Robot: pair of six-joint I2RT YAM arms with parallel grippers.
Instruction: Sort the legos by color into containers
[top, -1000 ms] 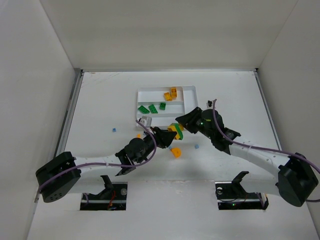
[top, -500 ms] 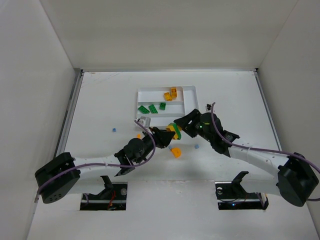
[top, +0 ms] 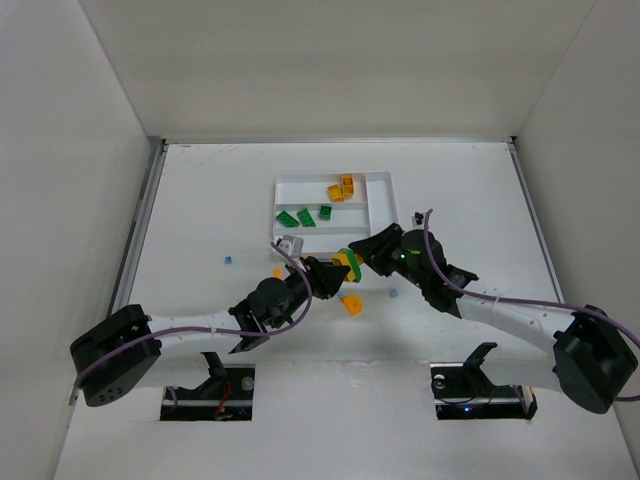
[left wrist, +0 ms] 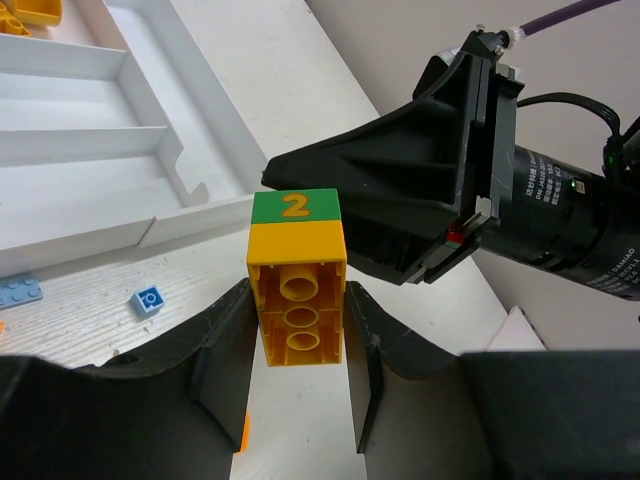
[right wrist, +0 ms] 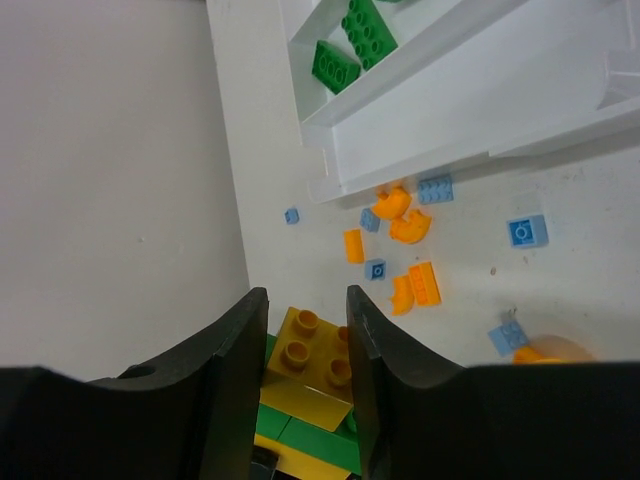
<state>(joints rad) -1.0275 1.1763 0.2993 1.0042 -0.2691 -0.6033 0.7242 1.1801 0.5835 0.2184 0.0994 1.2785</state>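
My left gripper (left wrist: 298,300) is shut on a yellow lego (left wrist: 297,310) that has a green lego marked 2 (left wrist: 294,205) stuck to its far end. It holds this stack (top: 350,262) above the table, in front of the white tray (top: 280,185). My right gripper (right wrist: 307,320) meets it from the other side, and its fingers (left wrist: 400,180) press both sides of the studded yellow lego (right wrist: 310,350) capping the green (right wrist: 310,435). Orange legos (top: 342,188) lie in the tray's top slot. Green legos (top: 305,216) fill the slot below.
Loose orange pieces (right wrist: 400,215) and light blue pieces (right wrist: 527,230) lie scattered on the table just in front of the tray wall (right wrist: 420,150). One orange piece (top: 351,304) sits under the grippers. A blue bit (top: 228,260) lies off to the left.
My right gripper has shifted only slightly at the far end of the stack. The left gripper has kept its hold and barely moved.
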